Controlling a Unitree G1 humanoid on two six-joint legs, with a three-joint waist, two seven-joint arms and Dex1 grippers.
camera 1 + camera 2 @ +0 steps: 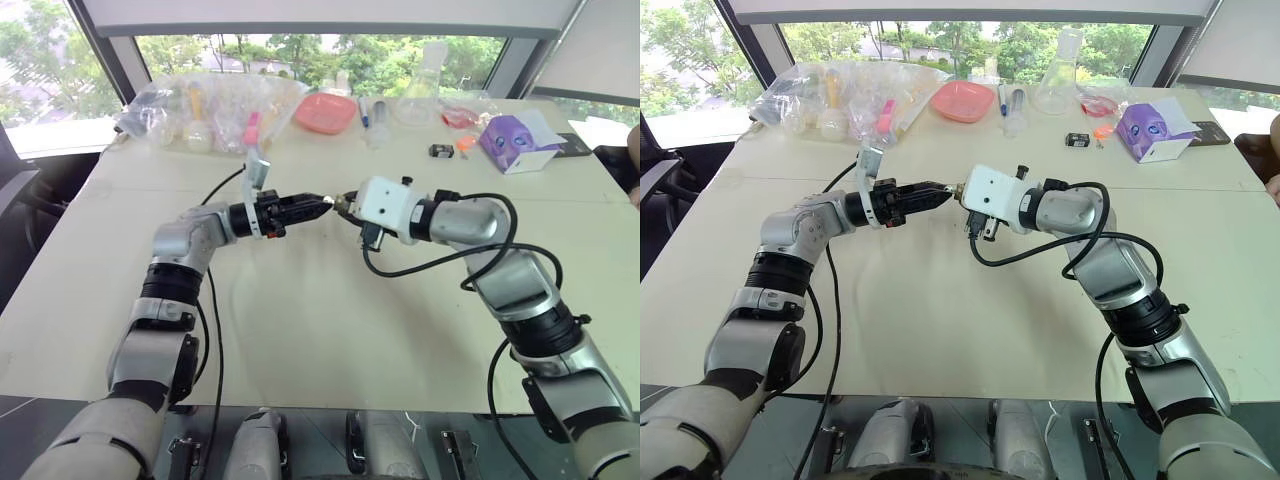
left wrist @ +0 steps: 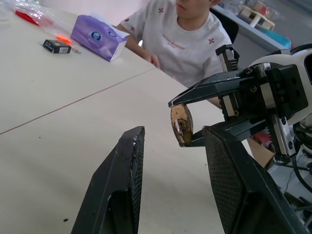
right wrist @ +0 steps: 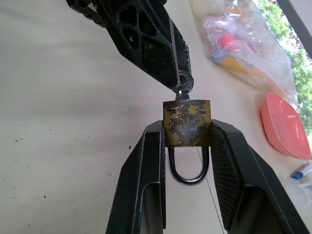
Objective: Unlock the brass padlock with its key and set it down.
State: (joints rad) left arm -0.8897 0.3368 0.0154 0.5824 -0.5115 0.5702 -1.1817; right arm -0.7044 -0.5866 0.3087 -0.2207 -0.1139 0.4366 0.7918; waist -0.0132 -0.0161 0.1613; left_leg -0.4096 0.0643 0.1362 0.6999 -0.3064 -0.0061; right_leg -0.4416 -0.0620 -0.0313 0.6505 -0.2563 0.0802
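My right gripper is shut on the brass padlock, pinching its worn body from both sides with the silvery shackle pointing back toward the wrist. A small key sticks out of the lock's far end. My left gripper faces that end with its fingers apart, their tips close beside the key's head. Both grippers meet tip to tip above the middle of the table, with the padlock between them.
Along the far edge of the table lie clear plastic bags, a pink dish, a glass flask, a small black box and a purple tissue box. A person in a white shirt sits at the right side.
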